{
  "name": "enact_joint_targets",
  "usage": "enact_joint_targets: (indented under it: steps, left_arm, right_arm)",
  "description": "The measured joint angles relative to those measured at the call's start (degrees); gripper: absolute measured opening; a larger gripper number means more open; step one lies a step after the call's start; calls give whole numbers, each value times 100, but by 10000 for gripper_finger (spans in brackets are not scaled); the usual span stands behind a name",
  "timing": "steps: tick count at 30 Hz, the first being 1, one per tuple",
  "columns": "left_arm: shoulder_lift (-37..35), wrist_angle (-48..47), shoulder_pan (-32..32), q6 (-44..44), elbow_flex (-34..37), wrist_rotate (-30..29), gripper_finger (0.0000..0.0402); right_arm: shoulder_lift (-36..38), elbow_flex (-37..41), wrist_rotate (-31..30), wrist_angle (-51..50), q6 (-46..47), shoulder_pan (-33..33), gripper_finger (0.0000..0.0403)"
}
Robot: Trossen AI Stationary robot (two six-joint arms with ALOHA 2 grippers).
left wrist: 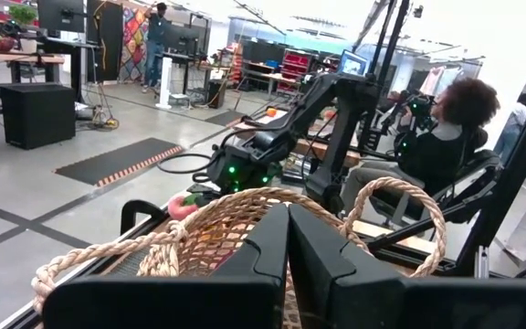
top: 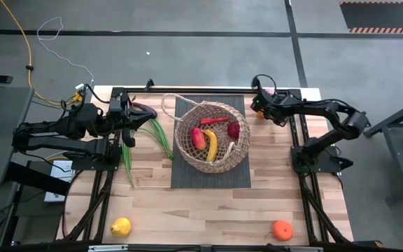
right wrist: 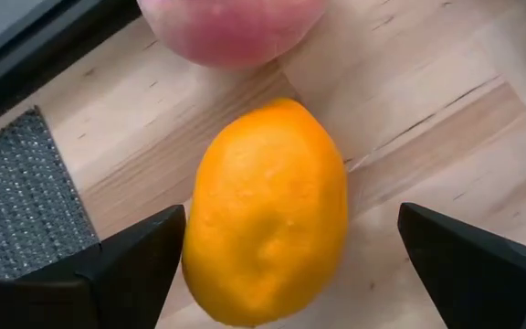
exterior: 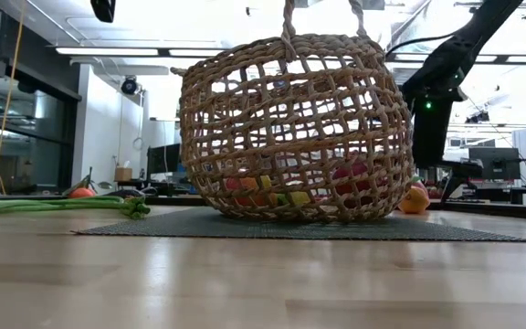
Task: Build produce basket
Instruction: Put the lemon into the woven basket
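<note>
The round wicker basket [top: 212, 138] stands on a dark mat [top: 187, 178] and holds a yellow banana [top: 212, 145], a red pepper [top: 215, 120] and other red produce. At the mat's far right corner my right gripper [right wrist: 290, 217] points down, open. Its fingers stand on either side of an orange-yellow oval fruit [right wrist: 268, 215] lying on the wood, and one finger [right wrist: 135, 265] is close beside it. A pink fruit [right wrist: 231, 27] lies just beyond. My left gripper [left wrist: 289, 247] waits shut and level at the far left, facing the basket.
Long green bean stalks [top: 152, 136] lie on the table left of the mat, with a dark purple piece [top: 144, 110] by my left gripper. A lemon [top: 121, 227] and an orange [top: 282, 229] sit near the front edge. A person [left wrist: 446, 137] sits beyond the table.
</note>
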State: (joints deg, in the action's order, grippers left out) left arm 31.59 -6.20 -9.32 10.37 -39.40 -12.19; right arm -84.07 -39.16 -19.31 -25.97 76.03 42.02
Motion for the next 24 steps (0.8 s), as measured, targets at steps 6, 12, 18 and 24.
enact_joint_targets:
  steps: [6,12,18,24]
  left_arm:
    - [0,0,0,13,0,2,0]
    - [0,-2,-1,-2,0,-22,0]
    - [-2,-79,0,-1,-2,-26,0]
    - [0,-157,-2,13,-2,-30,0]
  right_arm:
    - [-137,0,-30,24,-34,2,378]
    - [-138,0,17,31,-381,95,324]
    - [-136,0,186,28,-781,199,265]
    - [338,0,533,-11,-1678,183,220]
